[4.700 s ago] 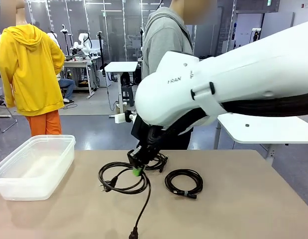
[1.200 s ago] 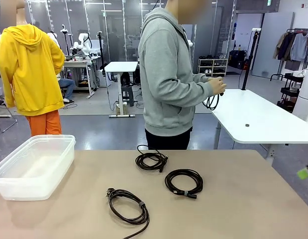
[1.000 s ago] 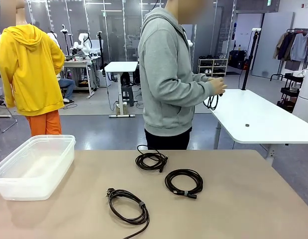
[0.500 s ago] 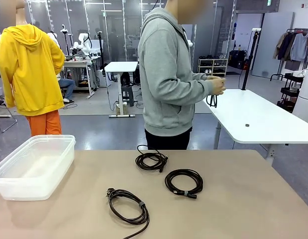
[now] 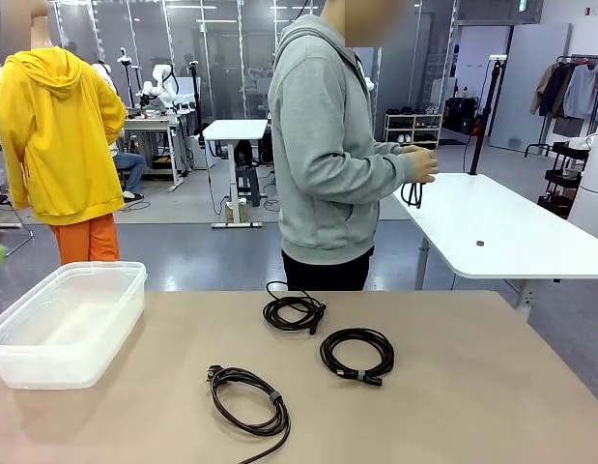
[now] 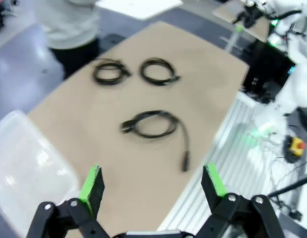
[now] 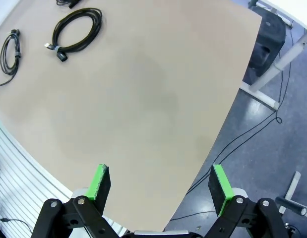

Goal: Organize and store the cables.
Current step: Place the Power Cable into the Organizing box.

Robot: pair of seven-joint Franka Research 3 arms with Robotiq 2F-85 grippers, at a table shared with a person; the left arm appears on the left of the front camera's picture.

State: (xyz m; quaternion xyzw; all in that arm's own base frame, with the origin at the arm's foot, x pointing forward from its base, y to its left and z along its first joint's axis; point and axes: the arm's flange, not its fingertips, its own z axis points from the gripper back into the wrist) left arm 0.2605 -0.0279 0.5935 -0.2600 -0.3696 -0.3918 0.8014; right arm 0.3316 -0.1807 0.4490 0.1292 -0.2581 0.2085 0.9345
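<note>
Three cables lie coiled on the tan table (image 5: 472,387): one at the far middle (image 5: 294,312), one to its right (image 5: 356,355), one near the front edge (image 5: 248,398). In the left wrist view they show as two coils side by side (image 6: 111,73) (image 6: 158,71) and a nearer coil (image 6: 151,124) with a loose plug end. My left gripper (image 6: 152,181) hangs open high above the table's left end, holding nothing. My right gripper (image 7: 160,183) is open and bare over the table's right edge, with a coil (image 7: 76,29) far off.
A clear plastic bin (image 5: 67,324) stands at the table's left end, seen too in the left wrist view (image 6: 24,168). A person in a grey hoodie (image 5: 327,145) stands at the far side, both hands on another black cord (image 5: 412,193). A white table (image 5: 492,232) stands behind.
The right arm, earlier down over the front cable, has left the table; that cable now lies in a tidier coil. The person's hands still hold the cord at about the same height.
</note>
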